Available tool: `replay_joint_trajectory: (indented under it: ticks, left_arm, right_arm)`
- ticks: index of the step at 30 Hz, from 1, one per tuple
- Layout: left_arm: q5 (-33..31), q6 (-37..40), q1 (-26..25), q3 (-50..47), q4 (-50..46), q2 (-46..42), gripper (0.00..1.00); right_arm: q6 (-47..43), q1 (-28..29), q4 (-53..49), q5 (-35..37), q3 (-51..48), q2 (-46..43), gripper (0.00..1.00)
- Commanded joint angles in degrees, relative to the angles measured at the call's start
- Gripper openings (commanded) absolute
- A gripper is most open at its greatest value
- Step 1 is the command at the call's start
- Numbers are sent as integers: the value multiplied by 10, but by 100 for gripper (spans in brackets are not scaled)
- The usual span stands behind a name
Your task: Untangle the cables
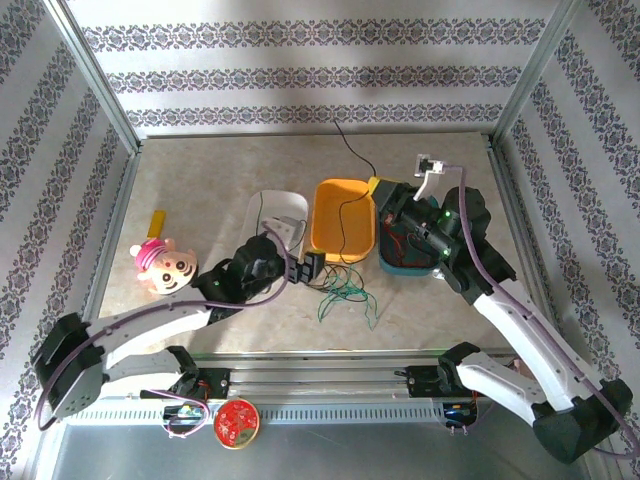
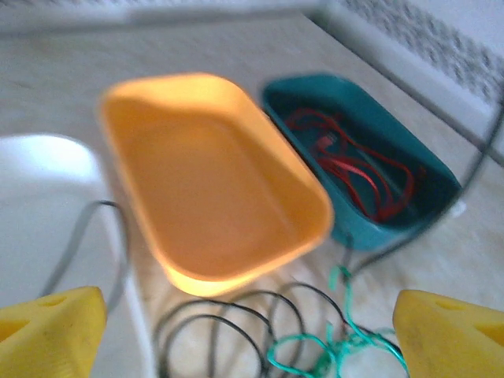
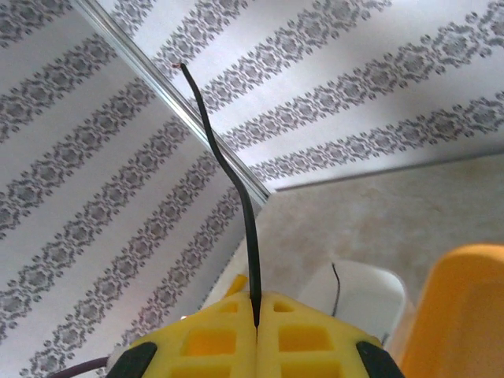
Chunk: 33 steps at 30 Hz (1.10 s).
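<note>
My right gripper [image 1: 376, 188] is raised over the gap between the orange tray [image 1: 325, 225] and the teal tray [image 1: 400, 268], shut on the black cable [image 3: 236, 197]. The cable's free end sticks up past the fingers [image 3: 205, 339]. The rest of the black cable [image 1: 341, 228] hangs down across the orange tray to loops [image 2: 228, 323] on the table, tangled with the green cable [image 1: 345, 295] [image 2: 339, 346]. The red cable [image 2: 354, 165] lies coiled in the teal tray [image 2: 370, 118]. My left gripper [image 1: 315, 266] [image 2: 248, 346] is open, in the air to the left of the black and green tangle.
A white tray [image 1: 262, 222] [image 2: 39, 181] [image 3: 370, 287] with a thin dark wire in it stands left of the orange tray [image 2: 157, 102]. A pink-hatted doll [image 1: 160, 266] and a yellow stick [image 1: 157, 220] lie at the left. Metal frame posts border the table.
</note>
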Motion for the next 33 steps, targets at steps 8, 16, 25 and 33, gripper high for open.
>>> replay_joint_trajectory:
  ticks: [8, 16, 25, 33]
  left_arm:
    - [-327, -55, -4, -5, -106, -120, 94]
    - [-362, -102, -4, -7, -172, -130, 94]
    - [-370, -101, -4, -8, -177, -134, 94]
    - [-368, -99, -4, -5, -181, -137, 94]
  right_arm:
    - [19, 62, 94, -41, 72, 121, 0]
    - [35, 87, 142, -79, 123, 235, 0]
    - [74, 75, 182, -80, 171, 286, 2]
    - [122, 73, 170, 16, 116, 292, 2]
